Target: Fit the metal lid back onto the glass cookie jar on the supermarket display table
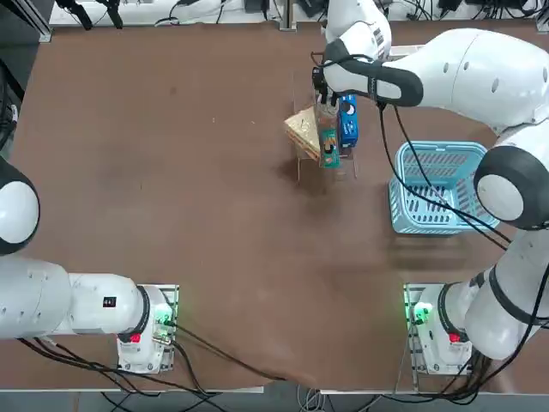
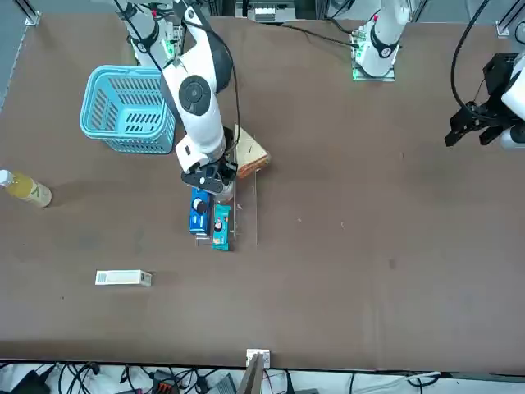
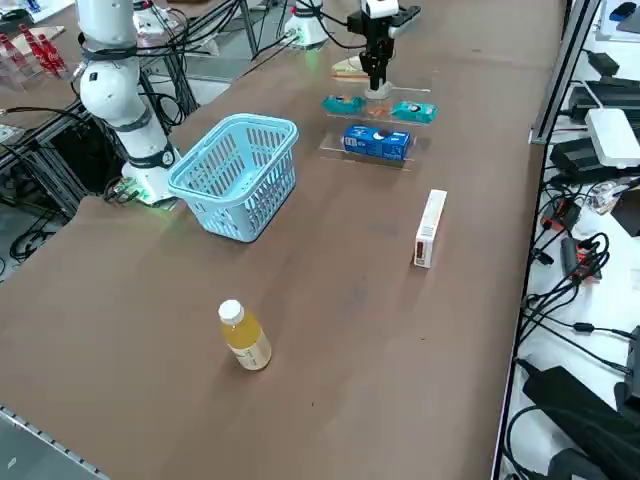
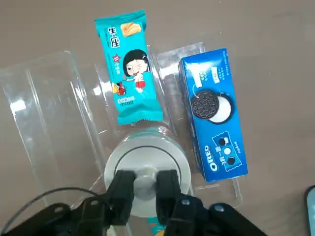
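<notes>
In the right wrist view the metal lid (image 4: 162, 157), a round silvery disc, lies level over the mouth of the glass cookie jar (image 4: 147, 132); whether it rests on the rim or hovers just above, I cannot tell. My right gripper (image 4: 145, 184) is shut on the small knob at the lid's centre. From overhead the right gripper (image 1: 326, 93) hangs over the jar at the far middle of the dark-brown display table (image 1: 171, 172). The front view shows the right gripper (image 2: 215, 176) pointing straight down onto the jar.
The jar stands on a clear plastic display stand (image 4: 44, 98), beside a teal snack pack (image 4: 129, 69), a blue Oreo box (image 4: 214, 118) and a wrapped sandwich (image 1: 302, 130). A blue basket (image 1: 437, 184), a yellow drink bottle (image 3: 245, 338) and a white box (image 3: 430, 228) stand apart.
</notes>
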### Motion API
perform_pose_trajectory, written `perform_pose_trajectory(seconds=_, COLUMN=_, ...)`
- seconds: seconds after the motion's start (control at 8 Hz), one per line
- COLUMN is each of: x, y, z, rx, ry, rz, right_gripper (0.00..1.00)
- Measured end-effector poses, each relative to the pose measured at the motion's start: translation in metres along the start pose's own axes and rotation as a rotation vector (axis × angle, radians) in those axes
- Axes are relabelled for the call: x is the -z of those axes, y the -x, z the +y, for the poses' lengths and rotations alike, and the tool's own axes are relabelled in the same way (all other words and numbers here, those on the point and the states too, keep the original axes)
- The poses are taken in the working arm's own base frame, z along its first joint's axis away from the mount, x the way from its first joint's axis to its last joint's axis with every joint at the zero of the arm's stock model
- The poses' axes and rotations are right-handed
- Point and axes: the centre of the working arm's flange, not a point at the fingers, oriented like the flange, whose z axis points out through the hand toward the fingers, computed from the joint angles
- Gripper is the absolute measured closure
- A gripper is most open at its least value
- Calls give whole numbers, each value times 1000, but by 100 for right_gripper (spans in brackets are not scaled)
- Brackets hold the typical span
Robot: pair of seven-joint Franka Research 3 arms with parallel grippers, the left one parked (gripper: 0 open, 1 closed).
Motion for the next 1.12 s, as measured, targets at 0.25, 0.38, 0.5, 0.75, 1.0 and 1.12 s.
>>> perform_pose_trajectory(seconds=0.25, x=0, y=0, z=0, rx=1, ry=0, rz=0, right_gripper=72)
perform_pose_trajectory(seconds=0.38, x=0, y=0, z=0, rx=1, ry=-1, rz=0, right_gripper=72)
perform_pose_trajectory(seconds=0.5, x=0, y=0, z=0, rx=1, ry=-1, rz=1, right_gripper=72)
perform_pose_trajectory(seconds=0.75, x=1, y=-1, z=0, rx=0, ry=-1, rz=1, right_gripper=70)
perform_pose_trajectory(seconds=1.0, x=-1, y=-2, z=1, rx=-1, ry=1, rz=1, right_gripper=57)
perform_pose_trajectory(seconds=1.12, x=-4, y=-4, z=2, rx=-2, ry=4, rz=-1, right_gripper=49)
